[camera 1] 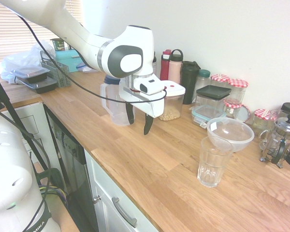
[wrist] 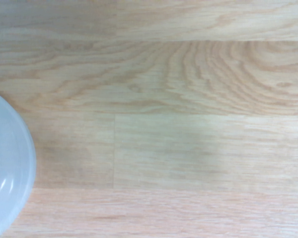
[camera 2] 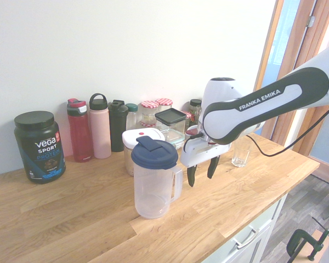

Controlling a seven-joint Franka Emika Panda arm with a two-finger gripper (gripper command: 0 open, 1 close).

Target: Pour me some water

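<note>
Across the wood-grained worktop (camera 1: 135, 159), the frosted, blue-lidded pitcher (camera 2: 152, 192) stood upright beside the gripper (camera 2: 203, 173), whose fingers were parted and empty. The ribbed, tapered glass (camera 1: 213, 164) stood well apart. The grasp called for level fingers astride the looped handle (camera 2: 177, 183), closed squarely before lifting, lest the smooth plastic twist.

You're looking at the black tub (camera 2: 40, 148) in the second exterior view, and there it is: "vega", then "SPORT", then "PROTEIN" beneath, stacked down the label! Swing over to your white arm (camera 2: 274, 104), and "FRANKA EMIKA" runs along its link, slanting upward. Now the first exterior view: you catch "MIKA" low on the white arm base (camera 1: 36, 224), the rest of that word out of your sight.
</note>
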